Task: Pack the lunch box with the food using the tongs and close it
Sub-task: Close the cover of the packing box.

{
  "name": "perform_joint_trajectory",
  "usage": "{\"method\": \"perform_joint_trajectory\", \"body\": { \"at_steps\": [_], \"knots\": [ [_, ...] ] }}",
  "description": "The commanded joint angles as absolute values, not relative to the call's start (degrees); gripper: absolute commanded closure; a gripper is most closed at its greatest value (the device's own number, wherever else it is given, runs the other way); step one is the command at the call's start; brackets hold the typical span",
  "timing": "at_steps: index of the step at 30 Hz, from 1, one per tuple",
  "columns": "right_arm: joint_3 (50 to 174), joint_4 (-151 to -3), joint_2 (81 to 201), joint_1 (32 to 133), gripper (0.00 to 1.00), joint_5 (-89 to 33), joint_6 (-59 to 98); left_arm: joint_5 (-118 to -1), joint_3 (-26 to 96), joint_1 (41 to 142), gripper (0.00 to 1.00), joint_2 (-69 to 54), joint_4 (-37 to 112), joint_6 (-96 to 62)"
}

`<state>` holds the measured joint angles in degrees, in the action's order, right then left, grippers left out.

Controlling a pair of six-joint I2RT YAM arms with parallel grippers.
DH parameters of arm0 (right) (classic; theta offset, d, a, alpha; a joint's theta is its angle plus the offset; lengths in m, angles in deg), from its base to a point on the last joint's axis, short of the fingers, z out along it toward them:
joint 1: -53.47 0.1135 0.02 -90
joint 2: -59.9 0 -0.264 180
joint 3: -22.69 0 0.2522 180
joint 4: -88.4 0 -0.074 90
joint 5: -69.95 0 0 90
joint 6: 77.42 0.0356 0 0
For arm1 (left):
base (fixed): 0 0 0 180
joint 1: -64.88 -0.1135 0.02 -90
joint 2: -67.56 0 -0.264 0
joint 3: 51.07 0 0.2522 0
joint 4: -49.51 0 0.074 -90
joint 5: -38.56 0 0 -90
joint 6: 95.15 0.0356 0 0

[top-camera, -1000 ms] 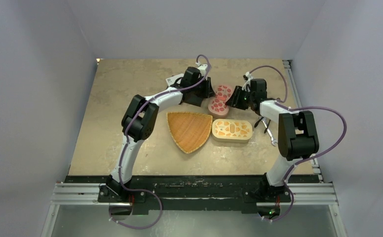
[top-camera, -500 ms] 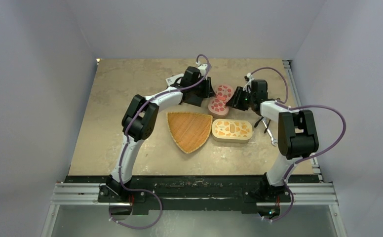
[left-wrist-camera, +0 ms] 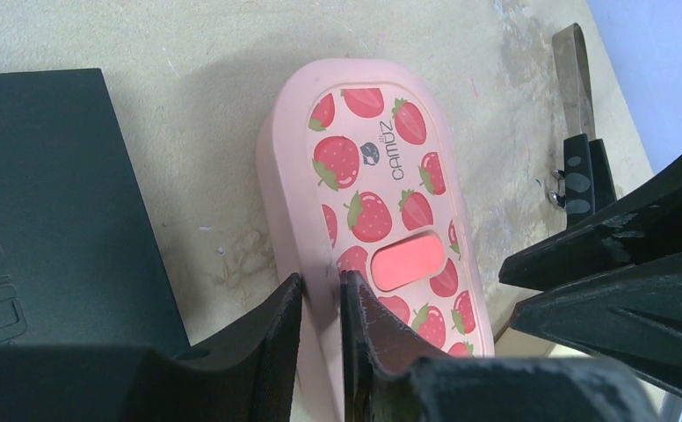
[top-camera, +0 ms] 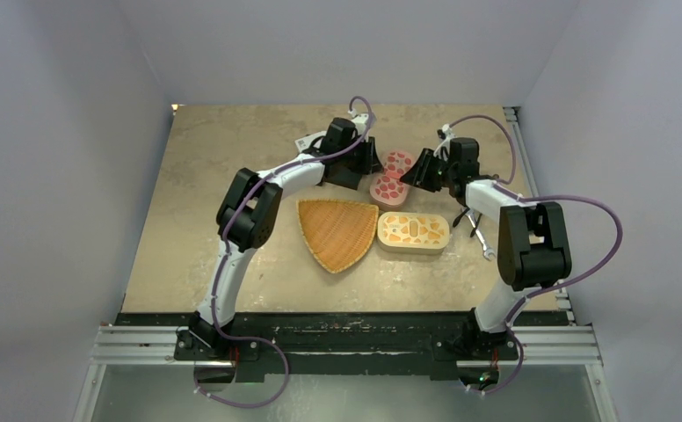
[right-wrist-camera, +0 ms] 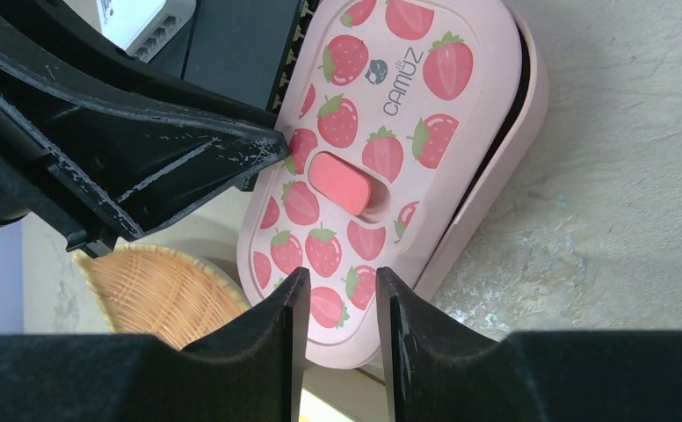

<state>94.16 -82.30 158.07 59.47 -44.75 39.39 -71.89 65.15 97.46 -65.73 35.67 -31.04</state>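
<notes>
Left wrist: left claw (left-wrist-camera: 321,283) is by the pink strawberry-print oval plastic lunch box (left-wrist-camera: 381,176) at its rim, right claw (right-wrist-camera: 341,280) hovering narrow; probably rigid, light, slick.

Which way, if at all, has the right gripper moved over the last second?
Yes. In the top view the right gripper has edged slightly toward the far edge of the table, away from the orange box, which has not shifted.

Left hand (left-wrist-camera: 320,294), right hand (right-wrist-camera: 336,286) flank pink box (left-wrist-camera: 381,202), wicker tray (top-camera: 337,233) near
</notes>
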Motion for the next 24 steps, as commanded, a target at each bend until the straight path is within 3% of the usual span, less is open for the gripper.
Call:
{"method": "perform_joint_trajectory", "body": {
  "at_steps": [1,11,20,24],
  "knots": [
    [94.0,-84.0,156.3,59.7,0.64,-44.7,40.1,-73.2,66.6,97.2,0.77,-67.3,33.8,-30.3],
    [93.8,-81.7,154.1,59.7,0.6,-40.9,39.6,-78.5,66.3,96.1,0.64,-68.9,37.4,-34.1],
    [93.7,-81.3,153.0,59.7,0.6,-40.7,39.6,-84.3,64.9,94.6,0.65,-70.1,42.7,-41.8],
    [93.6,-81.0,153.0,59.7,0.6,-40.2,39.6,-86.2,64.8,94.6,0.74,-70.5,44.1,-44.1]
  ]
}}
